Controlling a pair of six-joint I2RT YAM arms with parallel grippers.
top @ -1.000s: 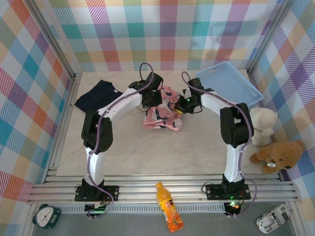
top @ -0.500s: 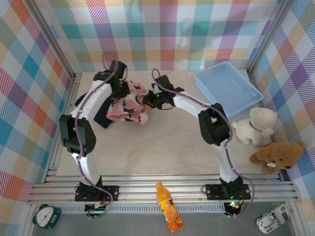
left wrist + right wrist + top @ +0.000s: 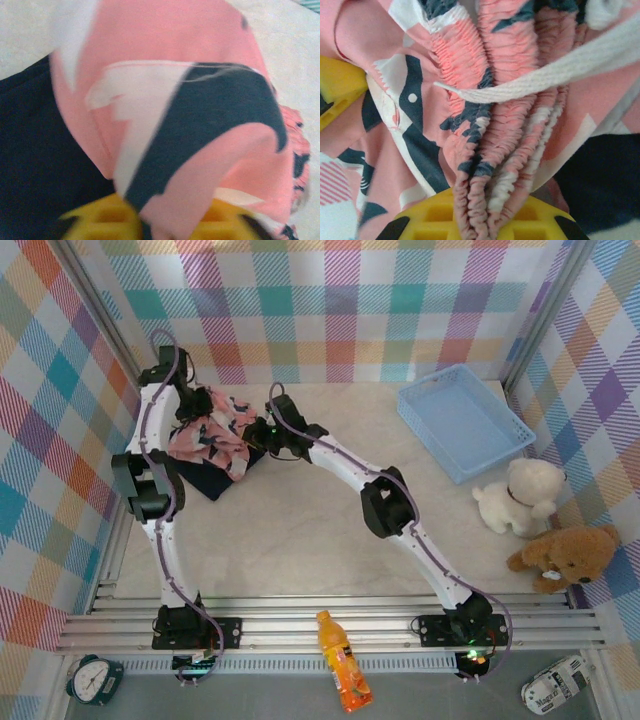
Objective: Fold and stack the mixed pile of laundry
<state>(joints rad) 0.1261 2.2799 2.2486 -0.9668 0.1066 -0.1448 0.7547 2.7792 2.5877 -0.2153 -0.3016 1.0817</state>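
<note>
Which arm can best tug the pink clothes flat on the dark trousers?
Probably right. The right tool pinches the pink clothes by their bunched elastic edge, with bare table beside it to pull toward. The left tool sits close to the wall, cloth draped over it.

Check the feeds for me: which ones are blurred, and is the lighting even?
Top external: sharp, evenly lit, no glare; pink printed cloth garment on dark navy trousers reads clearly. Left wrist: motion-blurred, garment smeared, left gripper's yellow fingers out of focus. Right wrist: crisp on gathered waistband and white drawstring.
</note>
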